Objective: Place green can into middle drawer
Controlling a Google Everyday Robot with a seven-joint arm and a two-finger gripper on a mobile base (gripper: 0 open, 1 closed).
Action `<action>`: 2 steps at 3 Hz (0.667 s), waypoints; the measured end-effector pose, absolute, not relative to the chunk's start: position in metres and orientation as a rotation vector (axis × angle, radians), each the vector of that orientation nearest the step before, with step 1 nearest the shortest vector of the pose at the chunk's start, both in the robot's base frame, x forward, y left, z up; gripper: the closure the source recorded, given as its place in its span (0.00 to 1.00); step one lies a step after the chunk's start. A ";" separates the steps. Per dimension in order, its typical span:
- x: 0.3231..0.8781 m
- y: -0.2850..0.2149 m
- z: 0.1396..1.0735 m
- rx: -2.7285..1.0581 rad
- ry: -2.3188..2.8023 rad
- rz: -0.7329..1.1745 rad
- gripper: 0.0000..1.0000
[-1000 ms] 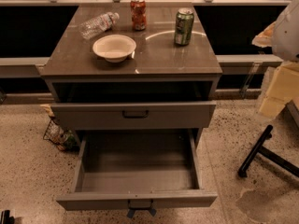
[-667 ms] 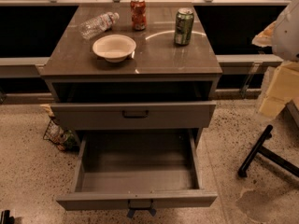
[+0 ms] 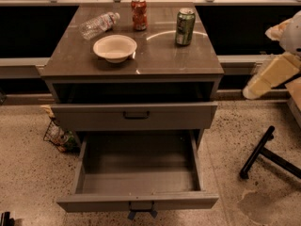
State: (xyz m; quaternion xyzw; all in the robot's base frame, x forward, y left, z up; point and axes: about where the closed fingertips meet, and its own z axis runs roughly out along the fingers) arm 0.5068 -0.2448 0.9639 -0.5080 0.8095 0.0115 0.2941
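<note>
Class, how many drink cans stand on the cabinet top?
2: the red can at the back middle, the green can back right. None seem hidden. The gripper hangs off right.

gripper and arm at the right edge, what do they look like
Only part of them shows, at the right edge of the view beside the cabinet. The arm is a rounded white shell. Below it, the gripper is a blocky, pale cream-yellow piece with flat faces. No cables, markings or labels show on either.
</note>
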 end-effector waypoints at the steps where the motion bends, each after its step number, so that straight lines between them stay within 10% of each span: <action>1: 0.562 -0.247 0.957 -1.133 2.046 0.159 0.00; 2: 0.614 -0.229 0.935 -1.003 1.918 0.276 0.00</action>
